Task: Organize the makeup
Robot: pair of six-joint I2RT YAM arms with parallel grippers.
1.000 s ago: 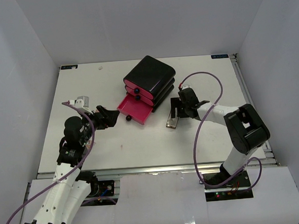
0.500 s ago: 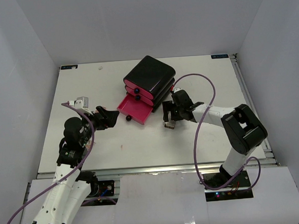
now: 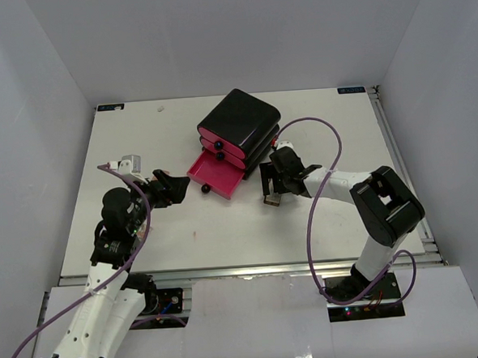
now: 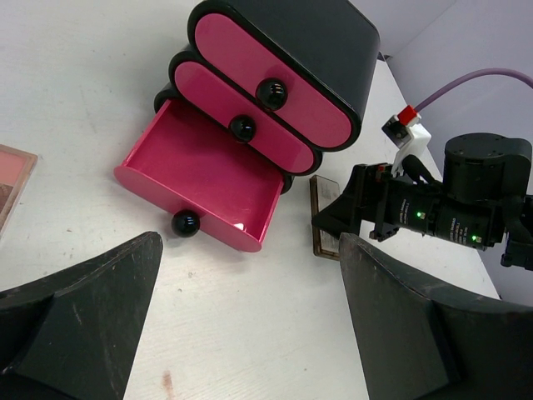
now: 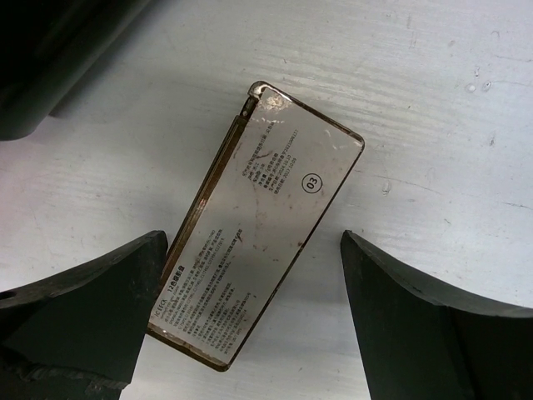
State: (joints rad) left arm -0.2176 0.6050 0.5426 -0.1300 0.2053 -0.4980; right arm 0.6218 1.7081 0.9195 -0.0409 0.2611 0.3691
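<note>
A flat beige-metallic palette (image 5: 258, 250) lies back side up on the white table, printed label showing. My right gripper (image 5: 254, 283) is open and straddles it. The left finger (image 5: 92, 308) is at the palette's lower left edge and the right finger (image 5: 433, 325) stands apart from it. In the top view the palette (image 3: 272, 199) lies just right of the open drawer, under my right gripper (image 3: 269, 185). My left gripper (image 4: 250, 333) is open and empty over bare table, in front of the drawer. A pinkish piece (image 4: 12, 179) shows at the left edge of the left wrist view.
A black box (image 3: 239, 120) with three pink drawers stands at the back middle. Its bottom drawer (image 4: 208, 171) is pulled out and empty, with a black knob (image 4: 185, 222). The right arm's purple cable (image 3: 326, 137) loops above the table.
My right gripper has moved left toward the open drawer, still low over the palette, which has shifted slightly left. The left arm has not moved.
</note>
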